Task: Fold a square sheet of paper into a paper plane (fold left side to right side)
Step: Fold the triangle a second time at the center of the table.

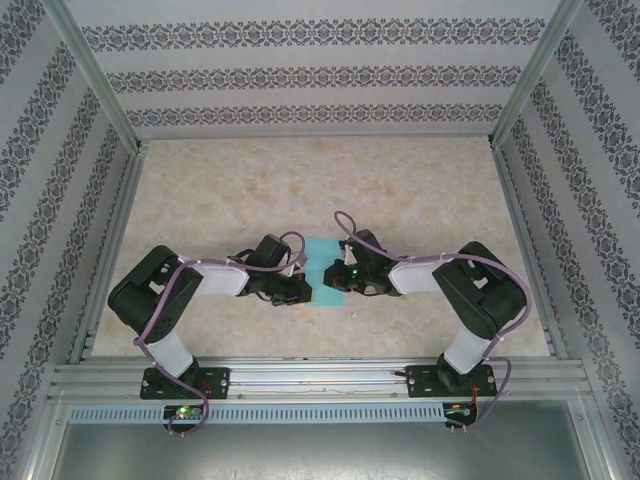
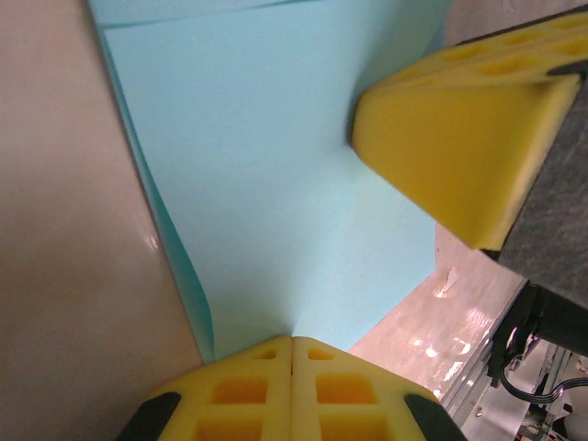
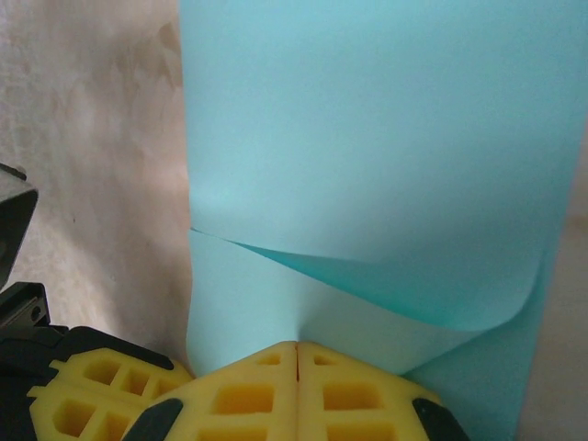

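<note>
Two pinches: my left gripper [image 2: 292, 340] and right gripper [image 3: 296, 345] clamped on the square sheet of paper [image 1: 322, 250]
Paper: on the table [image 1: 420, 200] between them, one layer curling, seemingly half-folded
Fold: carry left edge level, match corners first

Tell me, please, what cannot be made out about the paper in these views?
Top external: the square sheet of paper is small, its side edges covered by the left gripper and right gripper.
Left wrist: far edge cut off by the frame top.
Right wrist: the curled flap hides the layer beneath.
</note>
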`<state>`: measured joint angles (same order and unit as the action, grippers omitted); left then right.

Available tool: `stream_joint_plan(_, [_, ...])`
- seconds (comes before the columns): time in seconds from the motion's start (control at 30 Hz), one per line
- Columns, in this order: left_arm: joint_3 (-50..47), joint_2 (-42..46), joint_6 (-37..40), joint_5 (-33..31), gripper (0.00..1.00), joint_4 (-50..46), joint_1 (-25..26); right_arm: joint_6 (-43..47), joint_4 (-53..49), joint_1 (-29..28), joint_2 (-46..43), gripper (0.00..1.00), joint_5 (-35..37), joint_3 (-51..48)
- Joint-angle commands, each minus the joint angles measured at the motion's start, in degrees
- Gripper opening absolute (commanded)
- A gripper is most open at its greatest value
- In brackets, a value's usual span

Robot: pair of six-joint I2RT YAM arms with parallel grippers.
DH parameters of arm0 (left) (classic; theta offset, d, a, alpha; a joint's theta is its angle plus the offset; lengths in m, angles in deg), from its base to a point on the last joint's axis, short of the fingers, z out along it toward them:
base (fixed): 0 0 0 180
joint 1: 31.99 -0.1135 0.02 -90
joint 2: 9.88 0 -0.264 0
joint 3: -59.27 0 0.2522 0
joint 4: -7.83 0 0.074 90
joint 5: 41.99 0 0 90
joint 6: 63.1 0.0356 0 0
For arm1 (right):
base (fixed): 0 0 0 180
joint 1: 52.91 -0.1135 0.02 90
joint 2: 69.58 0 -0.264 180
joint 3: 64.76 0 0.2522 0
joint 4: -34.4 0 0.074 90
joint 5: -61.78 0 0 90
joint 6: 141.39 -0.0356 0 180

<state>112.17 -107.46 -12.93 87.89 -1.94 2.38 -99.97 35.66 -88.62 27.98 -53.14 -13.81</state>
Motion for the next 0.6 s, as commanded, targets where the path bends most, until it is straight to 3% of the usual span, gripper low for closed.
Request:
stream_joint_plan(0.0, [-2.4,-3.84,-0.5,-5.78,0.0,-7.43,-0.84,2.93,-3.95,2.69,-0.35,0.0,4.19,0.51])
stream_joint_plan(0.57, [-2.42,-4.31,-0.29,-4.13,0.0,-5.92,-0.97,8.48,-10.56,10.57,-2.56,0.0,2.34,4.59])
